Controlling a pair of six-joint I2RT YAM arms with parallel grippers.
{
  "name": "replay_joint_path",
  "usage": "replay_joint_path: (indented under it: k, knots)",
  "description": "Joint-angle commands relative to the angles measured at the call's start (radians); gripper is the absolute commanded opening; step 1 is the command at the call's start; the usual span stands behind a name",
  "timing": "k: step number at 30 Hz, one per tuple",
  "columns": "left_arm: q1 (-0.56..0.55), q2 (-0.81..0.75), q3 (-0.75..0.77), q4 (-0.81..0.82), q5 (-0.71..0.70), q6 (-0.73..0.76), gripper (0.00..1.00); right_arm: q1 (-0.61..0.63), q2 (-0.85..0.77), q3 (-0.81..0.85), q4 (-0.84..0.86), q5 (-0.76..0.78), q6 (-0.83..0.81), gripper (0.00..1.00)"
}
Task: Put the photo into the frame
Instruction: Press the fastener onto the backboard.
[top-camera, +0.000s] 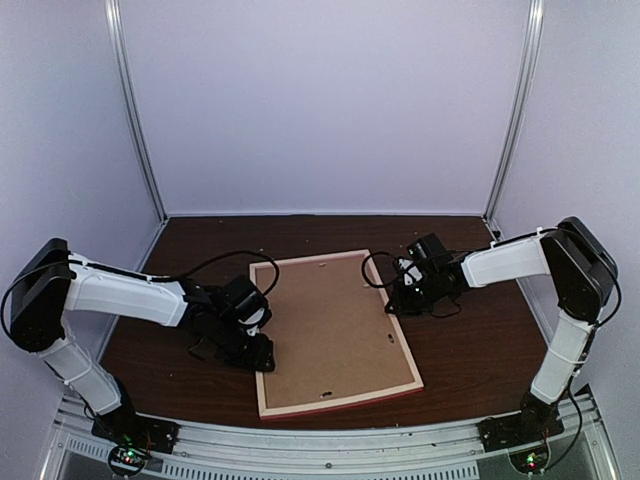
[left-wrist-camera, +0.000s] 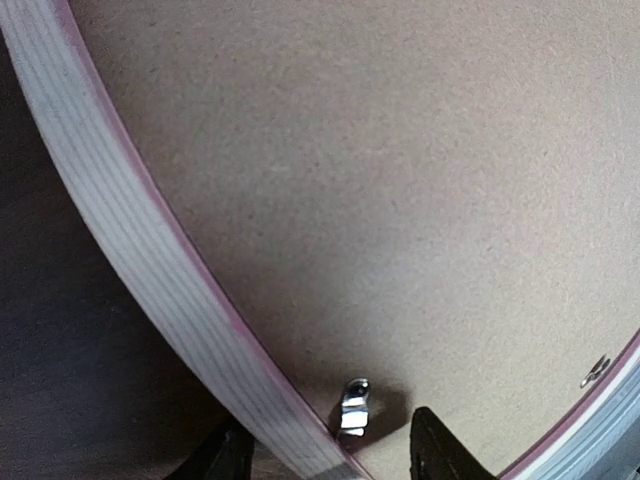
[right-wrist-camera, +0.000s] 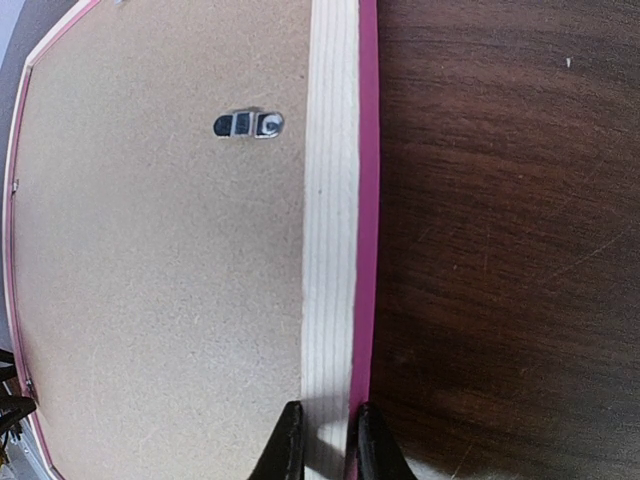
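Left tool (left-wrist-camera: 330, 455) wide astride a metal tab (left-wrist-camera: 353, 405); right tool (right-wrist-camera: 325, 445) narrow, pinching the frame (right-wrist-camera: 330, 200) rail.
Frame face-down on table (right-wrist-camera: 500, 250), backing board (top-camera: 330, 330) in, photo unseen; likely tab step, next: nudge tab precisely.

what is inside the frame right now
A brown backing board fills the frame, with a metal tab on it. Anything beneath the board is hidden.
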Motion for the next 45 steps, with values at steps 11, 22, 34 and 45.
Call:
replay_joint_path:
  k: [11,22,34,45]
  knots:
    - [0.075,-0.040,-0.072,0.039,0.087,0.005,0.49,0.006,0.054,-0.027,-0.023,-0.026,0.008,0.14]
    - [0.095,-0.017,-0.085,0.059,0.095,0.007,0.43,0.006,0.052,-0.029,-0.028,-0.023,0.007,0.14]
    - [0.092,0.040,-0.091,0.038,0.065,0.038,0.39,0.006,0.060,-0.035,-0.016,-0.029,0.014,0.14]
    - [0.068,0.021,-0.081,-0.051,-0.030,0.065,0.35,0.006,0.073,-0.033,-0.007,-0.035,0.015,0.14]
